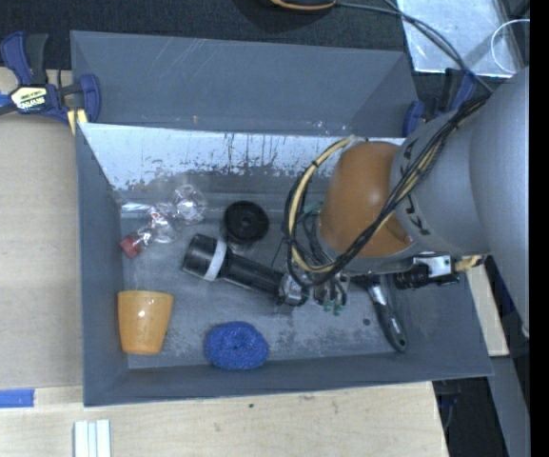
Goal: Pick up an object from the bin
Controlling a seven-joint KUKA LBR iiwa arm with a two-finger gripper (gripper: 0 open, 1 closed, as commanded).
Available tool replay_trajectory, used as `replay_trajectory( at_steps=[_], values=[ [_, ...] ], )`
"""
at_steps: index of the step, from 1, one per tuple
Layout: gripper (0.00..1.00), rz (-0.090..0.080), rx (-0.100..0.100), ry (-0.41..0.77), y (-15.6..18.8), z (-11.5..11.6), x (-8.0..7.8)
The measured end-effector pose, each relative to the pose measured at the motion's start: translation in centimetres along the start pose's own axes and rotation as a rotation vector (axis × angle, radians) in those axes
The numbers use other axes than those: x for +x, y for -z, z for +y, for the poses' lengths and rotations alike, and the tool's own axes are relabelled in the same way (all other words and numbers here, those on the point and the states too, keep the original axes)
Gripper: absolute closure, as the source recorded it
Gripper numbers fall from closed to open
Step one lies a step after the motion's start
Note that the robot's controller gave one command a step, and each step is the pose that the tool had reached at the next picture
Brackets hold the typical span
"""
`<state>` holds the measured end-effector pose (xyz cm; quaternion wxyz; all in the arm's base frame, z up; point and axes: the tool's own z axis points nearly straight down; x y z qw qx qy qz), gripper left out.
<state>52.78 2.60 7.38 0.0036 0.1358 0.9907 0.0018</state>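
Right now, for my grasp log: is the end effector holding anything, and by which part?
Cannot be told: the end effector is at the right end of the white-banded black cylinder, but any grip is hidden.

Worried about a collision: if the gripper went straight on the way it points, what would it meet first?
Likely the right end of the black tube, right below the gripper; depth is unclear, so possibly the bin floor beside it.

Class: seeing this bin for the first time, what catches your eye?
The arm's orange cover looms over the right of the bin, its end effector down by the black, white-banded cylinder mid-bin. An orange cup and a blue round pad stand out along the near edge.
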Motion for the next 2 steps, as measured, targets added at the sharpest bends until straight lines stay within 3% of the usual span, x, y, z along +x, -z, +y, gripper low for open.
replay_trajectory(
  at_steps=[2],
  values=[
    [1.0,0.006,0.002,0.001,1.8,-0.1,0.2]
  ],
)
